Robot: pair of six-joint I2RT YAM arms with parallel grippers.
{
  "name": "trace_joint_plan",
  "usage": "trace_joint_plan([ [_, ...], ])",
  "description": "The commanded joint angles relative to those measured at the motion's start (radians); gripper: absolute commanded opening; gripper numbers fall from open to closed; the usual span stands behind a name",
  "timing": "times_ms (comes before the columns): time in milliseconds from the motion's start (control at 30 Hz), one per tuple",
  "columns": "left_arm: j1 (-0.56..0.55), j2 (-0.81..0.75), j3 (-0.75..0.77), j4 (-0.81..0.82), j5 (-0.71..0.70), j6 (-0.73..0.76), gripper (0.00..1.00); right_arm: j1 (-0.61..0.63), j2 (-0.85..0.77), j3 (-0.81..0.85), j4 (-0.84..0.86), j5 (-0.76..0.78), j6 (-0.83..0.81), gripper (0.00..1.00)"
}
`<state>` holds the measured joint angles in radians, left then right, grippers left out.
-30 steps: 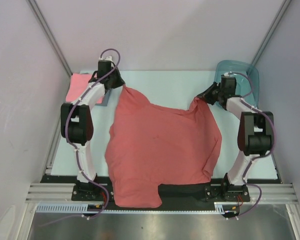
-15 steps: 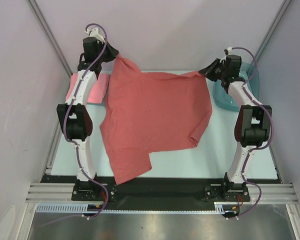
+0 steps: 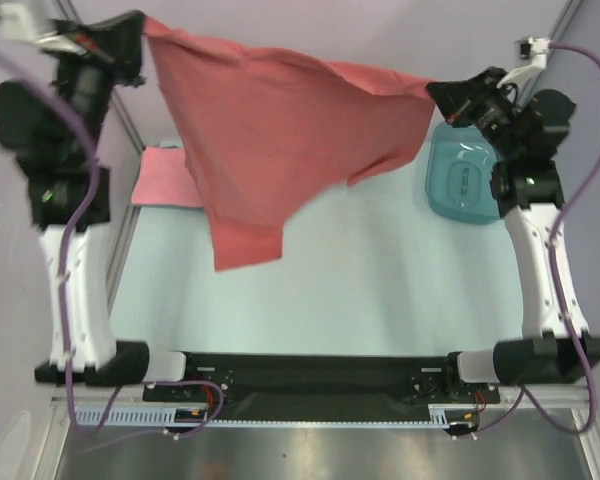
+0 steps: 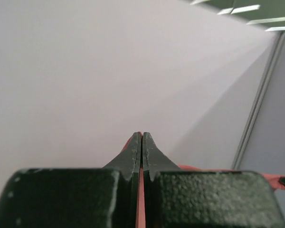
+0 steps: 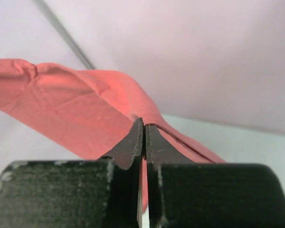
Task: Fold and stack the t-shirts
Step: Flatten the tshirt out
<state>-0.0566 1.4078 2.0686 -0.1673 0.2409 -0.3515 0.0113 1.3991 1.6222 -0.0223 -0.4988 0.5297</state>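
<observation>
L fingers [image 3: 132, 32] at upper left and R fingers [image 3: 448, 95] at upper right are each pinched tight on an edge of the brick-red t-shirt [image 3: 270, 130]. In the last sec it went from sprawled over the bench [image 3: 360, 290] to hanging across the top of the frame, apparently clear of it. I'd judge it's shaken out, folding not begun (pink t-shirt [image 3: 165, 178] lies folded at mid-left). Its taut top edge, the long axis, runs left to right w/ a slight drop rightward; the loose tail points down, left of centre.
</observation>
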Motion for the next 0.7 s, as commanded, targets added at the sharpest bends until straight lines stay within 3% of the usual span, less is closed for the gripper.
trace_joint_plan([
  [0, 0.001, -0.152, 0.056, -0.029, -0.051, 0.106, 0.00, 0.016, -0.144, -0.010, 0.027, -0.035, -0.051, 0.00],
  [300, -0.028, -0.340, 0.169, -0.142, -0.222, 0.270, 0.00, 0.009, -0.425, 0.036, -0.128, 0.041, -0.138, 0.00],
  [467, -0.155, -0.345, 0.199, -0.173, -0.374, 0.478, 0.00, -0.002, -0.416, 0.077, -0.171, 0.094, -0.181, 0.00],
  [667, -0.232, -0.328, 0.183, -0.149, -0.505, 0.609, 0.00, -0.054, -0.348, 0.137, -0.174, 0.166, -0.194, 0.00],
])
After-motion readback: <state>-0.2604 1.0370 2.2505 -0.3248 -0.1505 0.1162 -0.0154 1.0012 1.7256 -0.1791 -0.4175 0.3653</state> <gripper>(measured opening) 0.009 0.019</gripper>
